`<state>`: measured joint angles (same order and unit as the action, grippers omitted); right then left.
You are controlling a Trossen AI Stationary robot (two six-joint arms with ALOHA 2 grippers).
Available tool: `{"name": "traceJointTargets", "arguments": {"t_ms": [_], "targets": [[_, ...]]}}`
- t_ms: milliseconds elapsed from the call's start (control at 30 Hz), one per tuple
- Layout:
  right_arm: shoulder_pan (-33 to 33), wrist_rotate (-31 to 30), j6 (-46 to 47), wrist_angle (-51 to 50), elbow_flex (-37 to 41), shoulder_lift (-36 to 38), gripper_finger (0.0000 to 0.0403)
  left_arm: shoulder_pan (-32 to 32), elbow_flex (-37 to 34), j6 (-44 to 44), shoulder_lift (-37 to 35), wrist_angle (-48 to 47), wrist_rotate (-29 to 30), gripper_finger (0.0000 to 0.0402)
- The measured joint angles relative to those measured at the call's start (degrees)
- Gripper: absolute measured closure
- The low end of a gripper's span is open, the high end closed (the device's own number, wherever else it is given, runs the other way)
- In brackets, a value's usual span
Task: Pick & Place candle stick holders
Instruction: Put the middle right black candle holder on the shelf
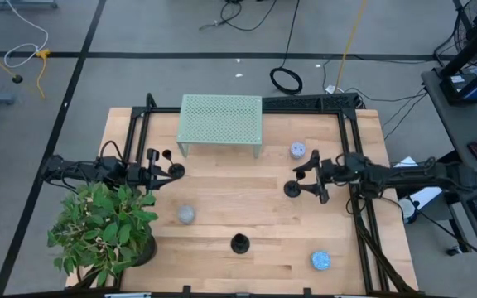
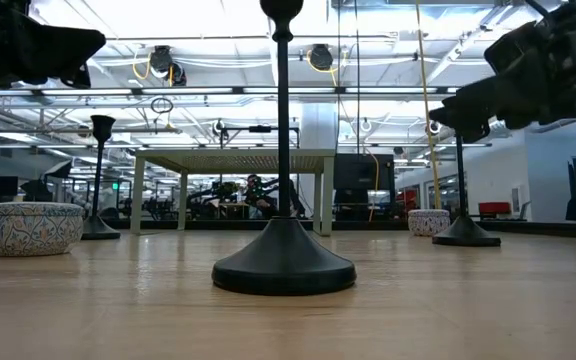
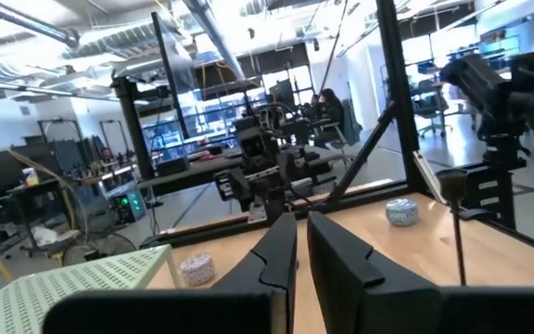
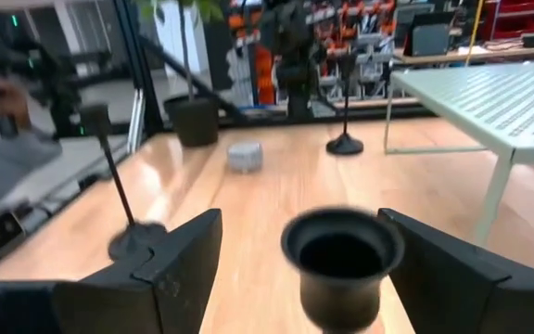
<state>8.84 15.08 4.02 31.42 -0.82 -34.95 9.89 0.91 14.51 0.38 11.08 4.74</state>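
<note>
Candle stick holders, three matching black pieces, all stand upright on the wooden table [image 1: 247, 211], each on its own disc base and well apart from the others. One holder [image 1: 291, 189] stands at the right of the table, just beside the right gripper [image 1: 310, 180]; in the right wrist view its cup [image 4: 342, 255] sits between the two fingers [image 4: 170, 264] with a clear gap on either side, so the jaws are spread wide and grip nothing, which I judge to be either a release or an approach. A second holder [image 1: 239, 243] stands near the front edge at centre. The third [image 1: 175, 170] stands at the left, close to the left gripper [image 1: 152, 174], whose fingers [image 3: 276, 255] are drawn nearly together and carry nothing; that arm appears to be waiting. A pale green mesh stand [image 1: 220, 120] occupies the far centre and may be the intended destination, though nothing confirms it. Small patterned bowls [image 1: 186, 214] and a potted plant [image 1: 106, 228] also occupy the table. No brand, label or legible writing is found on any item.
</note>
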Motion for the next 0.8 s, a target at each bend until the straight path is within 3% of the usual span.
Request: {"name": "traceJointTargets", "arguments": {"t_ms": [200, 333, 533, 800], "targets": [[0.0, -0.1, -2.7, -0.3, 0.0, -4.6, 0.0125, 0.0, 0.0, -1.1, 0.0, 0.5, 3.2, 0.0338], [0.0, -0.2, -2.1, -1.0, 0.0, -7.3, 0.0150, 0.0, 0.0, -1.5, 0.0, 0.8, 2.8, 0.0326], [0.1, -6.0, -1.7, -1.7, 0.0, -10.8, 0.0222, 0.0, 0.0, -1.6, 0.0, 0.8, 2.8, 0.0325], [0.0, -6.9, -1.7, -1.7, 0.0, -13.4, 0.0337, 0.0, 0.0, -4.4, 0.0, 0.7, 2.8, 0.0325]]}}
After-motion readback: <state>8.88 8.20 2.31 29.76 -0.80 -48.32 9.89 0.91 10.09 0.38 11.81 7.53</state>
